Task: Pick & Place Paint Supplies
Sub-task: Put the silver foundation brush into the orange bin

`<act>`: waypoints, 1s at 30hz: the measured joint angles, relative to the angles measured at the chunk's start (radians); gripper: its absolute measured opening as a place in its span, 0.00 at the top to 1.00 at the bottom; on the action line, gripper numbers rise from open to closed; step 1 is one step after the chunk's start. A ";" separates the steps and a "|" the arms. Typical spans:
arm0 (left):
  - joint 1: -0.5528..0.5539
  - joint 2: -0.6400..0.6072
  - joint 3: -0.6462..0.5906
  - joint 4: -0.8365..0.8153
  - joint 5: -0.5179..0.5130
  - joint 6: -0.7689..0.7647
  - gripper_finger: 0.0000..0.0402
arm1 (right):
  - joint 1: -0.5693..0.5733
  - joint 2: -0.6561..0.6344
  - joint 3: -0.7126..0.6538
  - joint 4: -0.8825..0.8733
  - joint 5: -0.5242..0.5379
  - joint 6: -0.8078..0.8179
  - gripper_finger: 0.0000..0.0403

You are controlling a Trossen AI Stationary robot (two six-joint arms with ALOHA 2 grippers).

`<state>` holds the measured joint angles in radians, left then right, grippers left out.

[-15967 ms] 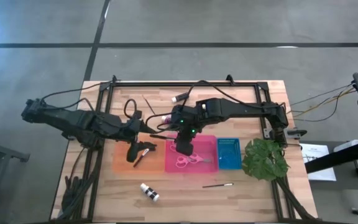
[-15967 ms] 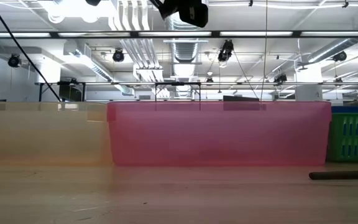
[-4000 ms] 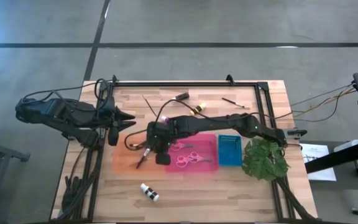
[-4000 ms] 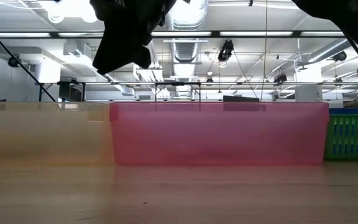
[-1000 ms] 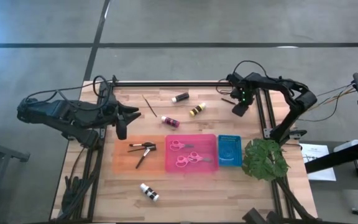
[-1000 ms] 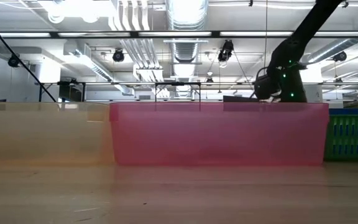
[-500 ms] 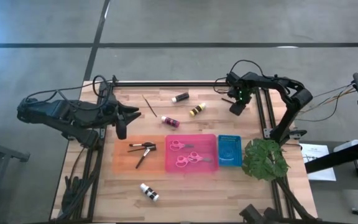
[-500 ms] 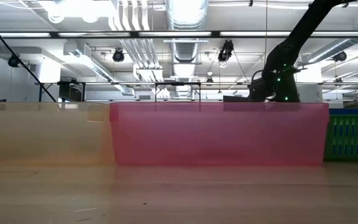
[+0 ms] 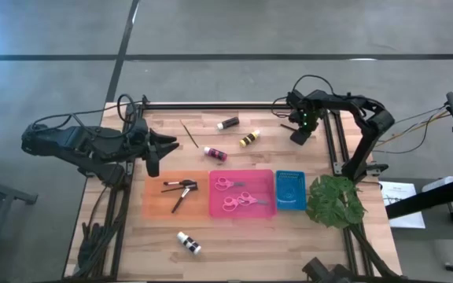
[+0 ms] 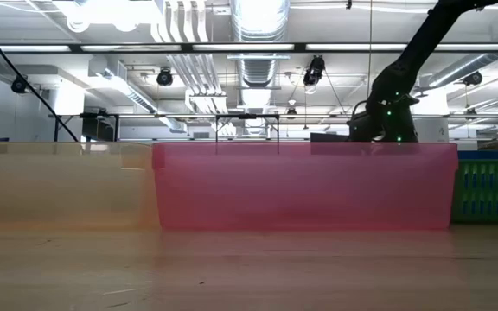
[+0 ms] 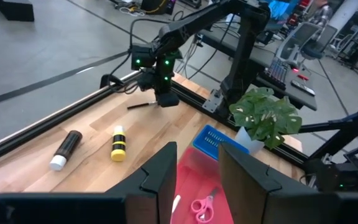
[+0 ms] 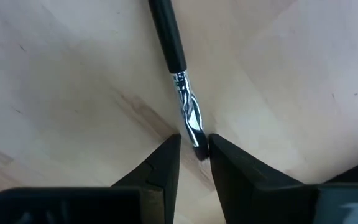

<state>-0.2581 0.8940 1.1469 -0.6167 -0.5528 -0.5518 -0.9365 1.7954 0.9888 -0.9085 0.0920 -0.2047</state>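
A thin dark-handled brush [image 12: 178, 74] lies on the wood near the table's far right corner. My right gripper [image 12: 194, 146] points down over it, open, with the brush's bristle tip [image 12: 199, 148] between the fingertips and not touching either finger. The same gripper shows in the high view [image 9: 298, 137]. My left gripper [image 9: 152, 151] hovers open over the table's left side, holding nothing. Black [image 9: 228, 123], yellow [image 9: 248, 139] and pink [image 9: 215, 152] paint bottles and another brush [image 9: 189, 132] lie on the far half of the table. A white bottle [image 9: 188, 243] lies near the front.
An orange tray [image 9: 154, 206] holds brushes, a pink tray [image 9: 267, 176] holds two pink-handled scissors, and a blue tray [image 9: 291, 192] stands to its right. A green plant [image 9: 335, 201] sits at the right edge. A black frame rail [image 9: 329, 141] runs close beside my right gripper.
My right gripper has sunk a long way toward the brush at the table's far right and shifted far toward the table's right. The left arm has drawn back and risen a little.
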 joint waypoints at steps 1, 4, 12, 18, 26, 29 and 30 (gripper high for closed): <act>0.000 0.000 0.000 0.000 0.003 0.000 0.69 | -0.001 0.000 -0.004 0.002 0.002 0.000 0.79; 0.000 0.000 0.000 0.000 0.007 0.000 0.69 | 0.001 0.000 -0.005 0.001 0.015 0.007 0.83; 0.000 -0.001 0.000 0.000 0.030 -0.002 0.69 | 0.003 -0.010 -0.006 -0.018 0.005 0.007 0.97; -0.001 -0.005 0.000 -0.014 0.042 0.026 0.69 | 0.023 -0.184 -0.028 -0.080 -0.182 0.007 0.98; -0.001 -0.026 0.001 -0.056 0.018 0.087 0.69 | 0.438 -0.530 -0.002 -0.114 -0.344 0.189 0.98; -0.001 -0.042 0.001 -0.058 -0.014 0.106 0.69 | 0.641 -0.520 0.063 0.021 -0.323 0.341 0.98; -0.001 -0.043 0.001 -0.060 -0.021 0.107 0.69 | 0.689 -0.498 0.095 0.062 -0.306 0.381 0.98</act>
<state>-0.2592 0.8506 1.1481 -0.6768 -0.5737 -0.4443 -0.2474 1.2970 1.0842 -0.8469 -0.2144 0.1768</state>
